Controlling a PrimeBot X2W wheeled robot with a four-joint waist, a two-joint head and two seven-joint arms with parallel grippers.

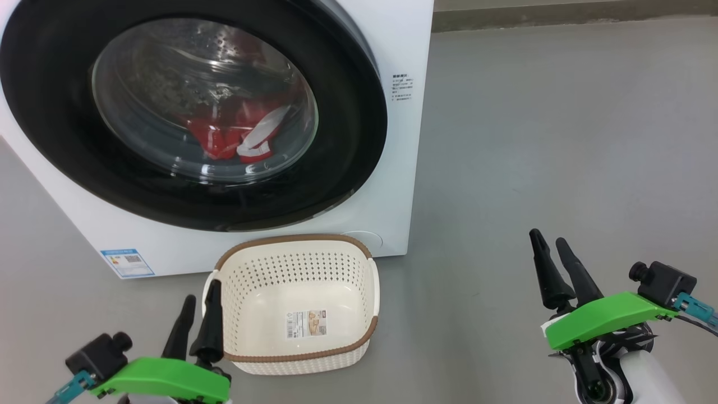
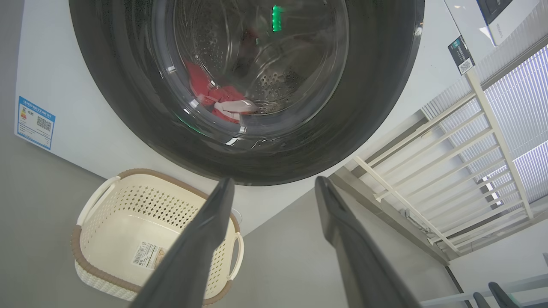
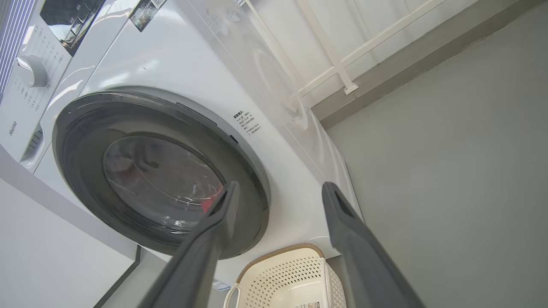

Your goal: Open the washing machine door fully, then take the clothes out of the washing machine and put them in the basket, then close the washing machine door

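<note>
Closest in, down at seven o'clock in the head view, the left fingers (image 1: 210, 322) stand spread and hold nothing. Over at four o'clock the right fingers (image 1: 547, 269) are parted too, with bare floor (image 1: 561, 140) behind them. Both pairs point up toward the machine.

Now the main event: the door (image 1: 61, 123) looks shut, its black rim sitting flat against the washer (image 1: 404, 140). Through the glass you can see the clothes (image 1: 224, 137), red with white strips, lying at about five o'clock in the drum. The left wrist view has the clothes (image 2: 214, 94) low in the drum as well, behind the door (image 2: 376, 85), with the left fingers (image 2: 201, 239) framing the rim's six o'clock from well back.

Below the door at five o'clock, the basket (image 1: 291, 240) sits upright on the floor just beside the washer's front, with only a paper label (image 1: 305, 324) on its bottom. The left fingers are at its nine o'clock, one overlapping its edge; contact, I cannot tell. The right fingers are well apart at its three o'clock.

A blue sticker (image 1: 127, 262) sits at the washer's lower corner, at the basket's ten o'clock. In the right wrist view the right fingers (image 3: 351, 239) sit wide, with the door (image 3: 85, 141) at ten o'clock and the basket (image 3: 282, 273) at six.
</note>
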